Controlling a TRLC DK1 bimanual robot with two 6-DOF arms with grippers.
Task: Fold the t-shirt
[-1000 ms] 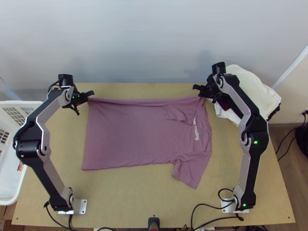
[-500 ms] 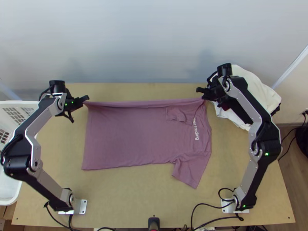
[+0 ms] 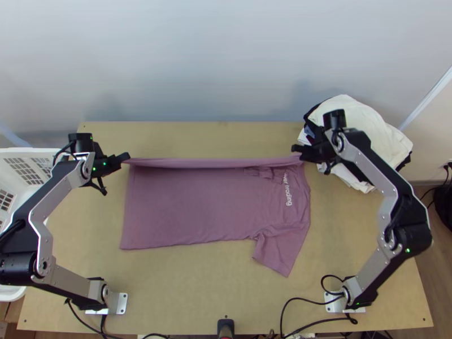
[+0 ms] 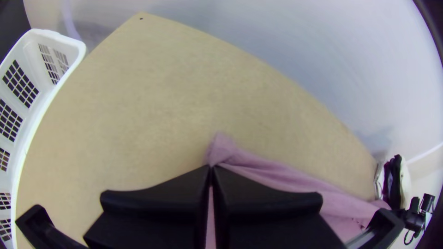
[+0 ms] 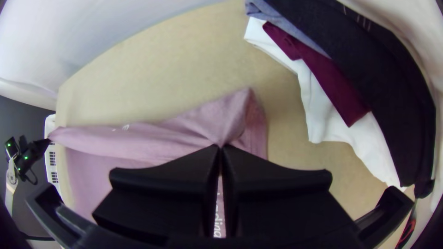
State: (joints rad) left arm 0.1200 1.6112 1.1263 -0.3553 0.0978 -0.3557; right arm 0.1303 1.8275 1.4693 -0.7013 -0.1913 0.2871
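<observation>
Now that the left claw [image 4: 212, 168] and right claw [image 5: 221, 146], each closed tight on 1 end of the far edge, have drawn it nearer, the t-shirt [image 3: 186, 209], spread between and nearside of them, seems partway into a lengthwise fold.

Lt wood counter [image 3: 186, 294], w/ small dark holes nr its corners. Mauve t-shirt [image 3: 192, 209] on it, mid-counter: body mostly flat, one sleeve out twd near side, far edge pulled up taut, w/ white lettering nr R end. Far R corner: clothes pile [image 3: 370, 127], incl. white, black, maroon & blue-grey pcs. Near side: L & R arm bases on metal plates [image 3: 121, 303], plus blk cables [image 3: 305, 304] nr R base.
</observation>
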